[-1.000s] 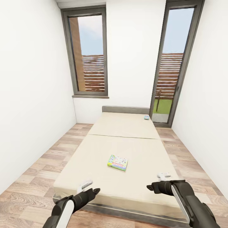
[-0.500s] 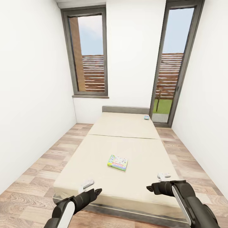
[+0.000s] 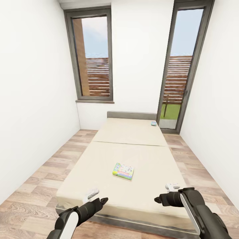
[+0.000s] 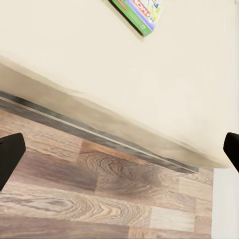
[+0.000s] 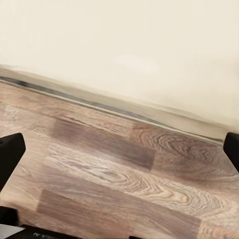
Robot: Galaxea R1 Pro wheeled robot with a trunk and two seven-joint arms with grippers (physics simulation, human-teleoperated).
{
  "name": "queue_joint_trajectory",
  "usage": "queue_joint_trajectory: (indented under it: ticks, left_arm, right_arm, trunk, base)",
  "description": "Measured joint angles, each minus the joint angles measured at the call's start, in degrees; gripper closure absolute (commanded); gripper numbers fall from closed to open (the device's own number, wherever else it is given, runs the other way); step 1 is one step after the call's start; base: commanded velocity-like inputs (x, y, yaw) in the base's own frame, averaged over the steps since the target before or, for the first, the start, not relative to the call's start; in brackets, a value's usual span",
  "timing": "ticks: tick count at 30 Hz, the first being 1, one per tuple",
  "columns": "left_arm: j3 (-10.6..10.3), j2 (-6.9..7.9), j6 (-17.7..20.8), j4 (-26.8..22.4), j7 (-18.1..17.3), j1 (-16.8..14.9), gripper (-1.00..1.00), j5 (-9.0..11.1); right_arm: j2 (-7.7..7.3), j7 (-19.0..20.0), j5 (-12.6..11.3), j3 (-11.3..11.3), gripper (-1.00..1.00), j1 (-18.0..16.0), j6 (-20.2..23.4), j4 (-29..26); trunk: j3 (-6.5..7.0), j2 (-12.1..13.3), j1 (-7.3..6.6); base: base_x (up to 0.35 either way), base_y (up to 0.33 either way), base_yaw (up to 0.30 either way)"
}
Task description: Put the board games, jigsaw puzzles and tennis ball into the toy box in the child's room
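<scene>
The bed fills the middle of the narrow white-walled room, its beige mattress running from the near edge to a low grey headboard under two tall dark-framed windows. A green-edged board game lies flat on the mattress, nearer the foot than the head, with bare mattress all round it. A second, small bluish box sits far off by the headboard on the right side; its print is too small to read. Wood-plank floor lies on either side of the bed. The left end effector and the right end effector hover over the foot edge of the bed, short of the green-edged game, with nothing between them and it. In the left wrist view the fingertips stand wide apart and empty, and a corner of the green-edged game shows beyond the mattress edge. In the right wrist view the fingertips are likewise spread wide, over floor and bed frame.
</scene>
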Motion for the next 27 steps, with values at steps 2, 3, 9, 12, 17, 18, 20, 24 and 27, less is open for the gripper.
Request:
queue_joint_trajectory:
  ticks: [2, 3, 9, 12, 17, 18, 20, 24, 27]
  left_arm:
    - [-0.03, 0.01, 0.0, 0.0, -0.01, 0.02, -1.0, 0.1]
    - [-0.04, 0.01, 0.0, 0.0, -0.01, 0.02, -1.0, 0.1]
    - [-0.01, 0.02, -0.03, 0.07, 0.09, 0.05, -1.0, 0.21]
    - [0.0, 0.02, -0.05, 0.21, 0.1, 0.05, -1.0, 0.18]
    - [0.26, 0.06, -0.13, 0.6, 0.15, 0.05, -1.0, 0.12]
    - [0.31, 0.07, -0.16, 0.65, 0.14, 0.06, -1.0, 0.1]
    - [0.36, 0.09, -0.18, 0.69, 0.12, 0.07, -1.0, 0.1]
    - [0.41, 0.13, -0.22, 0.81, 0.08, 0.08, -1.0, 0.07]
    - [0.47, 0.22, -0.23, 0.9, 0.04, 0.07, -1.0, 0.08]
  right_arm:
    - [-0.1, 0.12, -0.1, -0.04, -1.0, 0.01, 0.1, -0.01]
    - [-0.1, 0.12, -0.11, -0.04, -1.0, 0.01, 0.1, -0.01]
    - [-0.25, 0.27, -0.21, 0.29, -1.0, 0.02, -1.17, 0.14]
    - [-0.27, 0.29, -0.19, 0.42, -1.0, 0.02, -1.67, 0.27]
    - [-0.22, 0.3, -0.1, 0.48, -1.0, -0.03, -2.46, 0.63]
    - [-0.21, 0.3, -0.08, 0.45, -1.0, -0.03, -2.76, 0.68]
    - [-0.22, 0.3, -0.07, 0.4, -1.0, -0.04, -3.1, 0.73]
    - [-0.39, 0.29, -0.05, 0.32, -1.0, -0.05, -4.17, 0.81]
    - [-0.49, 0.29, -0.02, 0.3, -1.0, -0.05, -5.17, 0.93]
  trunk:
    - [0.36, 0.8, -0.44]
    - [0.54, 1.2, -0.66]
    - [0.54, 1.22, -0.67]
    - [0.54, 1.22, -0.67]
    - [0.54, 1.22, -0.67]
    - [0.54, 1.22, -0.67]
    - [0.54, 1.22, -0.67]
    - [0.54, 1.22, -0.67]
    - [0.54, 1.22, -0.66]
  base:
    - [0.0, 0.0, 0.0]
    - [0.0, 0.0, 0.0]
    - [0.0, 0.0, 0.0]
    - [0.0, 0.0, 0.0]
    - [0.0, 0.0, 0.0]
    - [0.0, 0.0, 0.0]
    - [0.0, 0.0, 0.0]
    - [0.0, 0.0, 0.0]
    - [0.0, 0.0, 0.0]
